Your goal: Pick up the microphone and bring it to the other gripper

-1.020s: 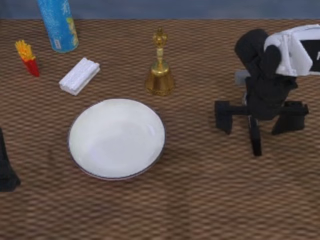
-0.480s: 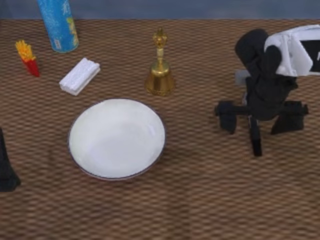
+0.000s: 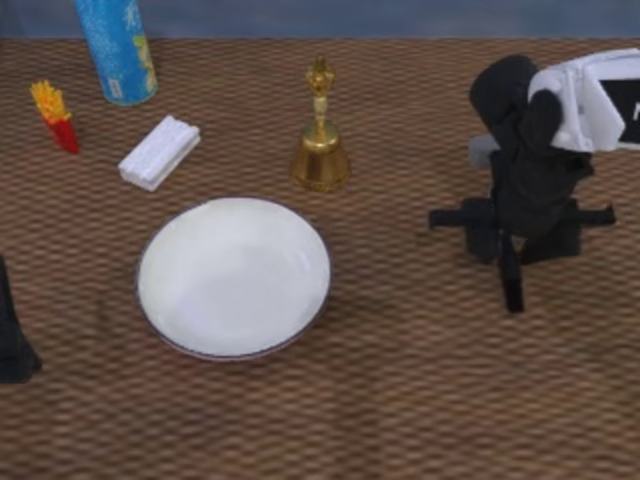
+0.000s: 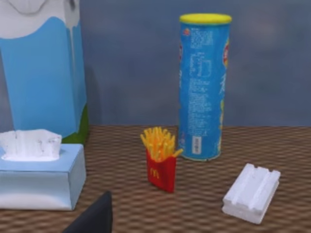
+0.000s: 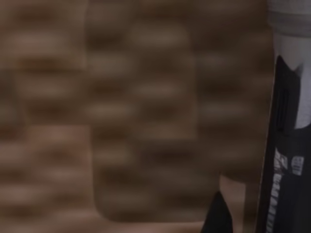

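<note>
The right gripper point(image 3: 520, 240) is down on the right side of the worktop point(image 3: 420, 400), its two black fingers drawn in close on either side of the microphone point(image 3: 511, 278), pinching its handle. The microphone lies on the woven brown surface under the arm: its black handle sticks out from beneath the gripper toward the near edge, and the grey head point(image 3: 482, 152) shows just past the arm on the far side. In the right wrist view the black handle point(image 5: 286, 160) fills one edge of the picture, pressed close to the camera, with blurred worktop behind it.

Left of the gripper there is open surface up to the gold bell point(image 3: 320, 140), which stands upright and well apart from it. The white plate point(image 3: 233, 277) sits nearer the middle, apart from the bell. The whole near strip of the worktop in front of the plate and the gripper is bare.

The left gripper point(image 3: 12, 340) is parked at the left edge; whether its fingers are spread I cannot tell. Along the far left stand the blue can point(image 3: 118, 50), the fries box point(image 3: 55, 115) and a white ridged block point(image 3: 159, 151), each apart from the others. The left wrist view also shows a tissue box point(image 4: 39, 174) beside a blue carton point(image 4: 43, 68).
</note>
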`<move>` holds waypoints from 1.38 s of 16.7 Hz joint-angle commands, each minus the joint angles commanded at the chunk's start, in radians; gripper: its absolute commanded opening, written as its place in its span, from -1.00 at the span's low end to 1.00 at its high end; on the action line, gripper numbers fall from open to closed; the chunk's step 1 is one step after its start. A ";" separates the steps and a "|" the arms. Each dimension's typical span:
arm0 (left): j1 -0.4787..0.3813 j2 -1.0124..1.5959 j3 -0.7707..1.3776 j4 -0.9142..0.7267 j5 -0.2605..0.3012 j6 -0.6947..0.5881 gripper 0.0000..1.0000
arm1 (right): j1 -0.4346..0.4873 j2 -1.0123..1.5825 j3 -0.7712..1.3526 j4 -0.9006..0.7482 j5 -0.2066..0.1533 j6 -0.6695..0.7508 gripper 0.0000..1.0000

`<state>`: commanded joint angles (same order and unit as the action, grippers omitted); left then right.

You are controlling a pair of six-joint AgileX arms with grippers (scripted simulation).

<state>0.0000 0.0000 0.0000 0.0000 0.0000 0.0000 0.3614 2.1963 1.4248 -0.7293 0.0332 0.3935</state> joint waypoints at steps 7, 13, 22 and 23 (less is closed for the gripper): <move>0.000 0.000 0.000 0.000 0.000 0.000 1.00 | 0.000 -0.053 0.020 -0.019 0.018 -0.013 -1.00; 0.000 0.000 0.000 0.000 0.000 0.000 1.00 | 0.004 -0.091 -0.026 0.188 -0.054 -0.067 -1.00; 0.000 0.000 0.000 0.000 0.000 0.000 1.00 | -0.002 -0.253 -0.268 1.046 -0.295 -0.248 -1.00; 0.000 0.000 0.000 0.000 0.000 0.000 1.00 | -0.003 -0.276 -0.296 1.138 -0.322 -0.269 -1.00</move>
<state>0.0000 0.0000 0.0000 0.0000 0.0000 0.0000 0.3580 1.9200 1.1286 0.4082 -0.2888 0.1247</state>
